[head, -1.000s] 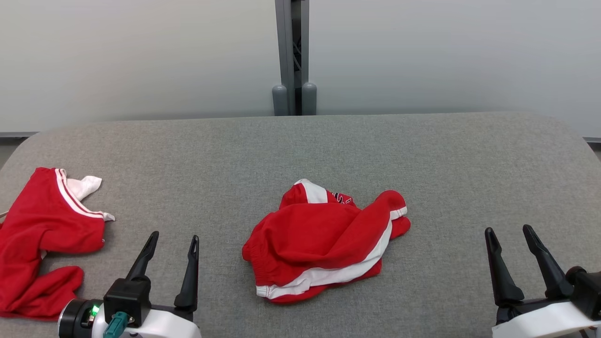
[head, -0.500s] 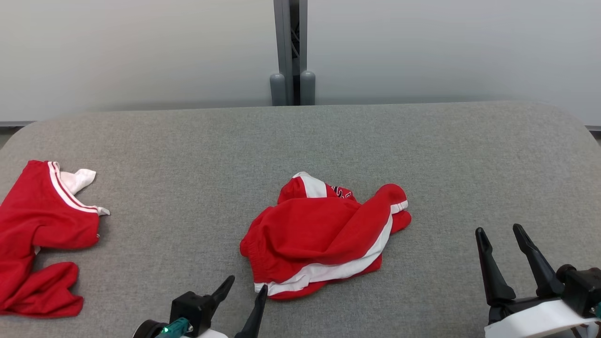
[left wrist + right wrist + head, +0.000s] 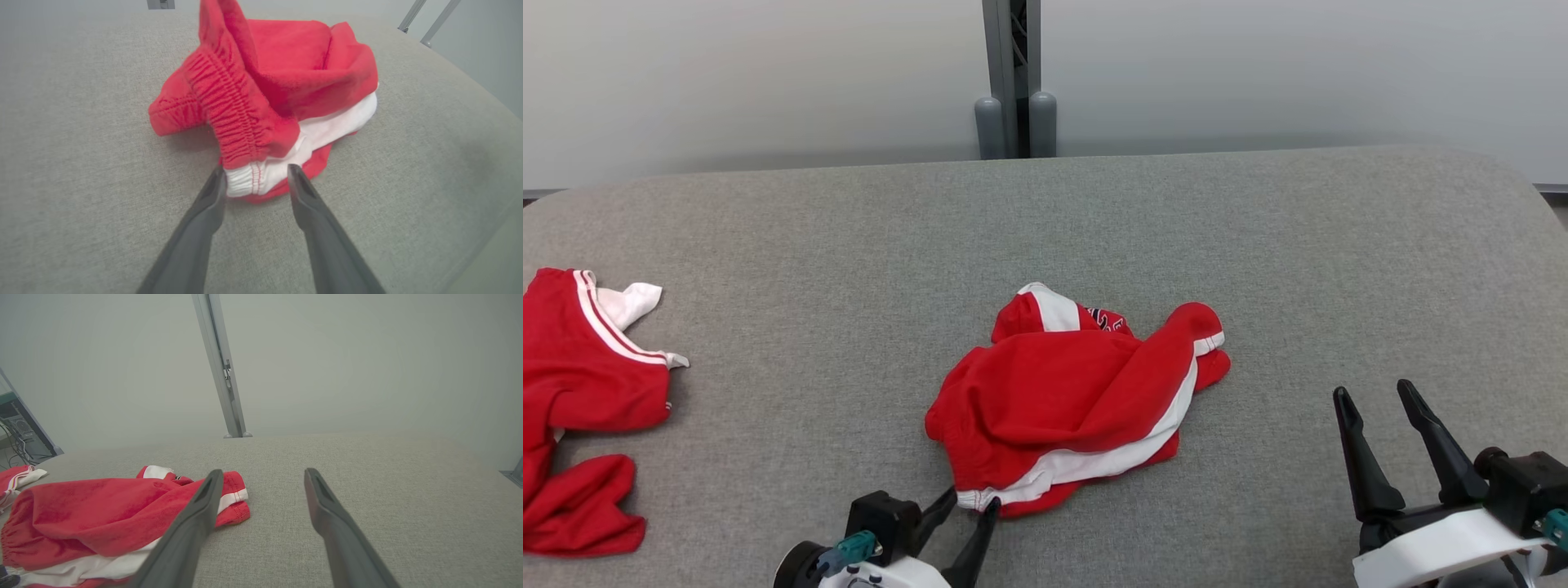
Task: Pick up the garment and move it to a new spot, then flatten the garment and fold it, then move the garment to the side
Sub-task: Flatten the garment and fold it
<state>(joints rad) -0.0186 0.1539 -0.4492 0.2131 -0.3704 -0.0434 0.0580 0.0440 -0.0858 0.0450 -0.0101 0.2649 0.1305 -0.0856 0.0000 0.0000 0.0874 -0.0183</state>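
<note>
Red, soft and crumpled into a heap, the pair of shorts [image 3: 1070, 400] lies midway across the grey woven-fabric surface [image 3: 1258, 245]. We can read only a sliver of its dark print [image 3: 1107, 320], the rest being buried in folds. We see the left gripper [image 3: 972, 500] with its dark tapered fingers [image 3: 196, 228] parted either side of the near white gathered hem [image 3: 249, 181], the right gripper [image 3: 1372, 389] standing wide and empty well off to the right, and a second red garment with white stripes [image 3: 580, 384] cut off by the left edge.
</note>
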